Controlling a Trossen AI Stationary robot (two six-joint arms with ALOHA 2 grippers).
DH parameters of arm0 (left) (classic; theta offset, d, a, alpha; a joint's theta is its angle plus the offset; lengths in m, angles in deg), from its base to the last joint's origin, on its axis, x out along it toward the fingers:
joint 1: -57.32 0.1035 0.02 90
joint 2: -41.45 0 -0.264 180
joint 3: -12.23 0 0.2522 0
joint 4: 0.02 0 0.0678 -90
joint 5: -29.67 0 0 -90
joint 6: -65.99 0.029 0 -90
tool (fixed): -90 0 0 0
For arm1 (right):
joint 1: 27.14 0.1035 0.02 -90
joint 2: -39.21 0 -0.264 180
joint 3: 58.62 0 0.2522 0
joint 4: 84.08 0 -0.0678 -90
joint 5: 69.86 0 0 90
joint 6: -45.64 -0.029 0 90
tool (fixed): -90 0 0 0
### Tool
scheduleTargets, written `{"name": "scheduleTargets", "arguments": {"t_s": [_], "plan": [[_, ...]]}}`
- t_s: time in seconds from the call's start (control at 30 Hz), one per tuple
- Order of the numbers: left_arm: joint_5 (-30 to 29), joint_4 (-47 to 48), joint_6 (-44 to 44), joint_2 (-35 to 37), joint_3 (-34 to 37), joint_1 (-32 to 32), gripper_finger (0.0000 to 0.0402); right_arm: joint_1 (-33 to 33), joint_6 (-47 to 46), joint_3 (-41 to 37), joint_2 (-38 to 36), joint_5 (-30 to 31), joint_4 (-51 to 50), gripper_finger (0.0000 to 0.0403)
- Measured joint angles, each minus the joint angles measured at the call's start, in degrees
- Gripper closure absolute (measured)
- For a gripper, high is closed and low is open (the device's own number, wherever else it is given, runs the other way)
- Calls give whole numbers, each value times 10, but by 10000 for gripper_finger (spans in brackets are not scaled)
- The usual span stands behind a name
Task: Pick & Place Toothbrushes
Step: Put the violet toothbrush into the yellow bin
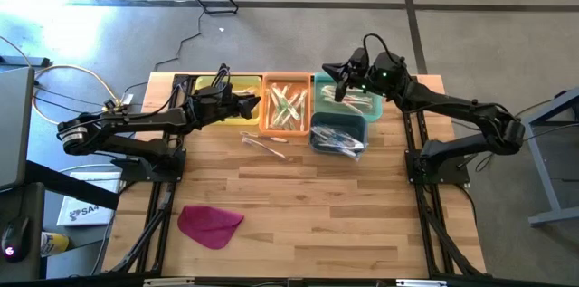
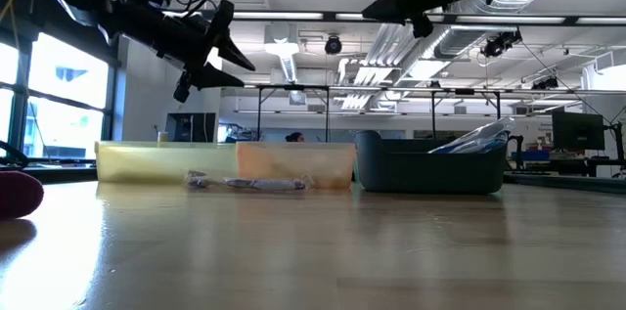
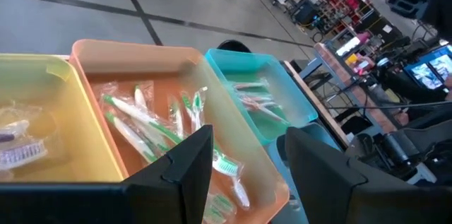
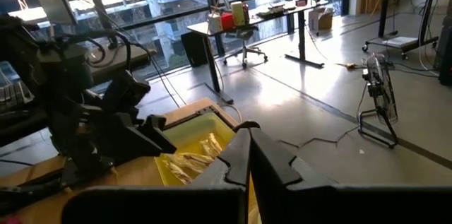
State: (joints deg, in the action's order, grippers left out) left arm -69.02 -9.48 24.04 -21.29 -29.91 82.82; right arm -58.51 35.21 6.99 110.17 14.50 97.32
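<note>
Left gripper (image 1: 251, 103): open, empty, just beside orange bin (image 1: 268, 128). Right gripper (image 1: 336, 77): shut, empty. Step: between picks. Next: loose toothbrush (image 1: 263, 143) before orange bin.

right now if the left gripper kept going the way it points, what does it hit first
Probably something beyond the orange bin. The left gripper, fingers open, points nearly level out across that bin from above its edge by the yellow bin. Depth is hard to judge.
</note>
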Motion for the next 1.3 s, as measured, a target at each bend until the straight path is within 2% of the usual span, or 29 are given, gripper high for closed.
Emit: {"name": "scheduleTargets", "arguments": {"t_s": [0.43,0.67,0.8,1.07,1.17,1.3], "plan": [[8,1,-7,0,0,0,226,0,17,0,-96,-2,-28,400],[102,10,95,0,-33,0,226,-4,17,0,-99,-2,-33,400],[110,88,166,0,-84,0,226,-7,20,0,-97,6,-47,400],[100,314,329,0,-209,0,226,-6,32,0,-97,27,-68,400],[99,364,379,0,-240,0,226,-6,32,0,-97,27,-72,400],[99,384,404,0,-261,0,226,-6,32,0,-97,27,-83,400]]}}
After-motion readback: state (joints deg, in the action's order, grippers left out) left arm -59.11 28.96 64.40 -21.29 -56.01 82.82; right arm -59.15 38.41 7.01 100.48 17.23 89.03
